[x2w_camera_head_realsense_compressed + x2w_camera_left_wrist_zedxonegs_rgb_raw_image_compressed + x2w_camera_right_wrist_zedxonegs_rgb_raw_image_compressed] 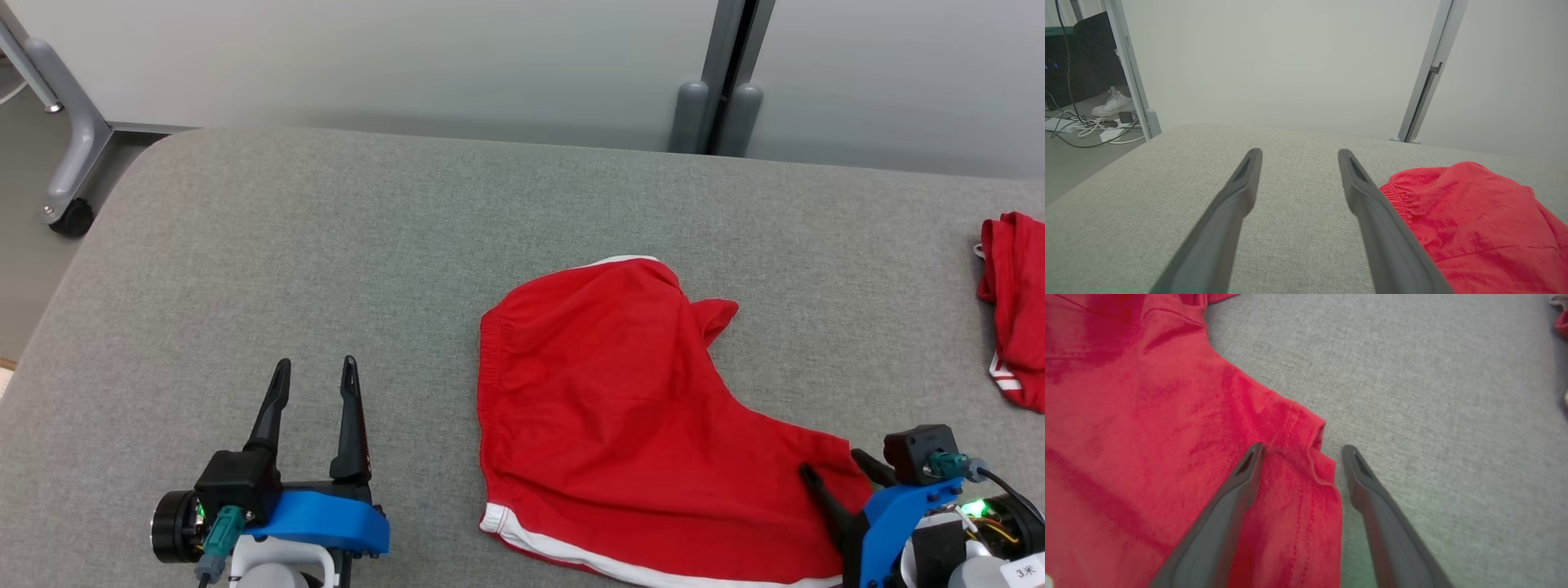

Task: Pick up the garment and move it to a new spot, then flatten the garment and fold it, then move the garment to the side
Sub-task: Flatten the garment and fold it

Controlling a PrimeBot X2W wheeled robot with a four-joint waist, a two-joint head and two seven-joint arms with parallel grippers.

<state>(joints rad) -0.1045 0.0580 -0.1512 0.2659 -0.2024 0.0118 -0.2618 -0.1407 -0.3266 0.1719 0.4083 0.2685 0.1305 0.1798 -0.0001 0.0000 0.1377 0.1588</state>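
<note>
- Red fabric shorts with white trim (620, 408) lie rumpled on the grey cloth-covered table (326, 245), right of centre (lower hem partly cropped).
- Left gripper (317, 363): jaws apart, empty, beside the waistband.
- Right gripper (831, 460): jaws apart, straddling a leg-hem corner; contact unclear.
- Second red garment (1016, 302): cut off at the right edge.

Red garment (620, 408) with white trim lies spread, slightly rumpled, on grey padding.

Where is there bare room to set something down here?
Widest bare stretch: the grey surface left of the red shorts, beyond the left gripper. A narrower gap separates shorts and second red garment. Crowded by right gripper.
</note>
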